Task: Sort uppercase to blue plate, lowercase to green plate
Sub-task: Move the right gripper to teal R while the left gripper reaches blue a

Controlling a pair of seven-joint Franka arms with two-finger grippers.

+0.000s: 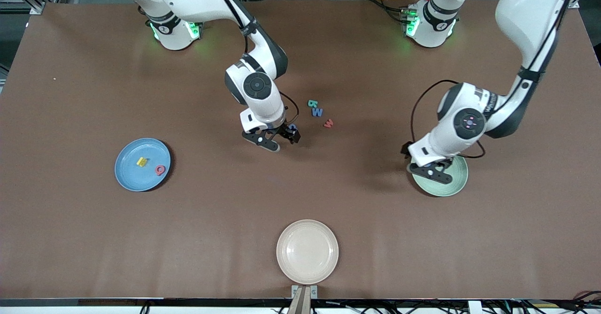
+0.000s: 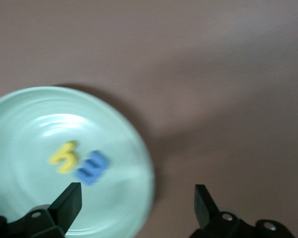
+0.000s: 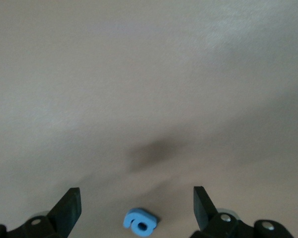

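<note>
My right gripper is open over the table's middle, with a small blue lowercase letter on the table between its jaws; that letter also shows in the front view. Beside it, toward the left arm's end, lie the teal R, the blue W and the red w. The blue plate holds the yellow H and the red Q. My left gripper is open and empty over the green plate, which holds the yellow h and a blue letter.
A cream-beige plate sits at the table's edge nearest the front camera, in the middle. The brown table stretches wide around the plates.
</note>
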